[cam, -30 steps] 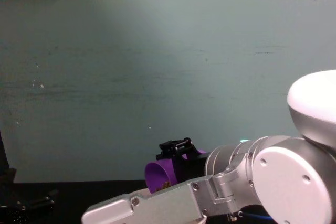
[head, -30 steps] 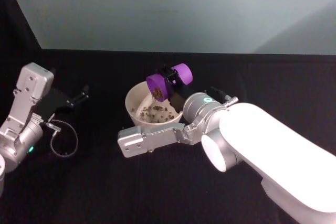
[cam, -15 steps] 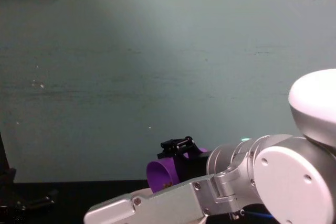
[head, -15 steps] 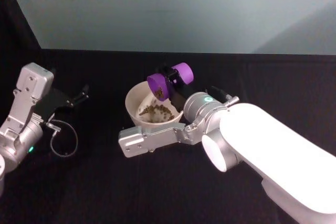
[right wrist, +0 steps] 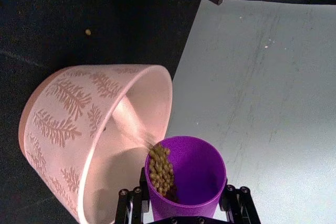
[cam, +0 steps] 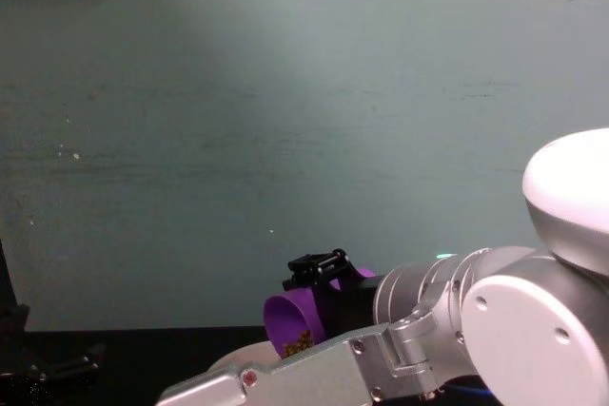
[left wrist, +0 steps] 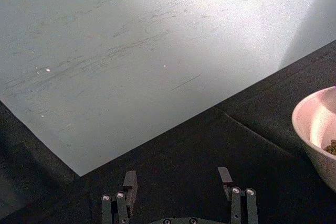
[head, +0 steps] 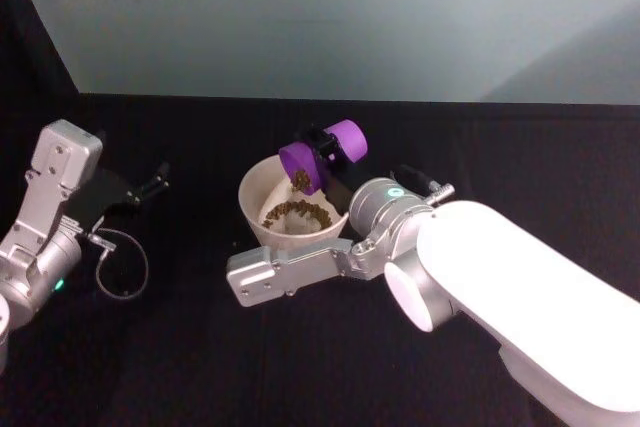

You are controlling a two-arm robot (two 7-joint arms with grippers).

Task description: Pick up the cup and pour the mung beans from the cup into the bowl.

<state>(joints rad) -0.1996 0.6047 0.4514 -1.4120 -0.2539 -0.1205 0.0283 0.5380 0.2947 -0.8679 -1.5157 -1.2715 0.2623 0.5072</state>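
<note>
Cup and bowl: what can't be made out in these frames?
1. Bowl: chest view, almost all behind the right arm; head view, near rim under that arm; left wrist view, cut by the frame edge.
2. Cup: right wrist view, base cut by the edge; beans left unclear.
3. Right hand: head view, contact hidden by the cup.
Left hand parked, open.
</note>
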